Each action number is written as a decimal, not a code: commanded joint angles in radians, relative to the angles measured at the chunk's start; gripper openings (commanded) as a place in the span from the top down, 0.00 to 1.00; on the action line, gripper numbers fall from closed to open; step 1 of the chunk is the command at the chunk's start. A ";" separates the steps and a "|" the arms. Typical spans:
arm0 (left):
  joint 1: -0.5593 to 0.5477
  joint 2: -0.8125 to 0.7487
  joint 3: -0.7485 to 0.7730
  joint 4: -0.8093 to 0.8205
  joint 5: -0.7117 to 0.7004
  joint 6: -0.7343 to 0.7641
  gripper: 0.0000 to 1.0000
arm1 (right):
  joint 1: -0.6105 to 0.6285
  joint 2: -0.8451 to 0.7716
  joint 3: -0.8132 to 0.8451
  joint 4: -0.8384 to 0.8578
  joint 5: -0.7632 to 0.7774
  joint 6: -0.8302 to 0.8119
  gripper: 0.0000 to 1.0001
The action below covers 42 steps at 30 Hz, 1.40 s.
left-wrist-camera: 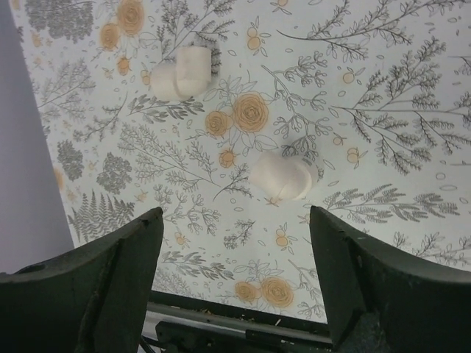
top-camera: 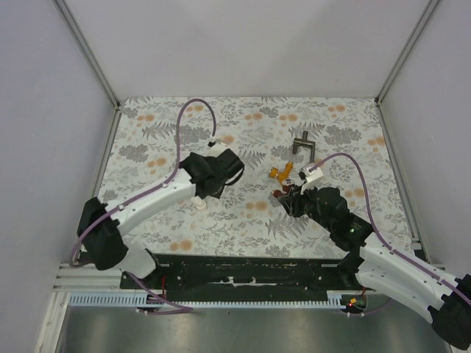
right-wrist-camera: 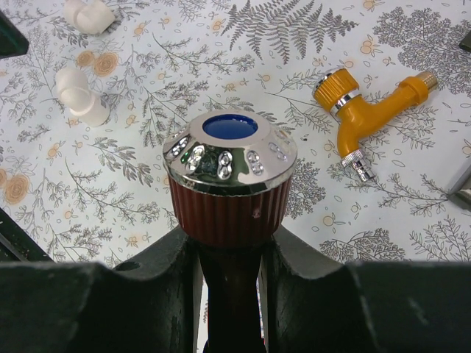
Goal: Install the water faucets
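Note:
My right gripper is shut on the reddish-brown water faucet. Its ribbed knob, with a chrome cap and a blue centre, stands up between the fingers. In the top view this gripper sits right of the table's middle, with the faucet's dark red body at its tip. The orange faucet lies loose on the floral cloth just beyond, also in the top view. My left gripper is open with nothing between its fingers, hovering over the cloth left of centre.
Two white elbow fittings lie on the cloth ahead of the left gripper. A dark grey metal faucet rests behind the orange faucet. White walls and a metal frame enclose the table.

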 commanded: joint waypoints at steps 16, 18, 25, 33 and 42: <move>0.134 -0.838 -0.524 0.506 0.894 0.791 0.06 | -0.001 0.003 0.054 -0.001 -0.108 -0.040 1.00; 0.134 -0.815 -0.521 0.492 0.857 0.834 0.05 | -0.001 0.004 0.056 0.004 -0.119 -0.039 1.00; 0.134 -0.665 -0.470 0.411 0.849 0.992 0.08 | -0.003 0.012 0.058 0.024 -0.147 -0.043 1.00; 0.134 -0.619 -0.468 0.399 0.975 1.013 0.08 | -0.001 -0.005 0.045 0.033 -0.157 -0.045 1.00; 0.134 -0.586 -0.496 0.411 0.805 1.128 0.08 | -0.003 0.004 0.033 0.074 -0.196 -0.058 1.00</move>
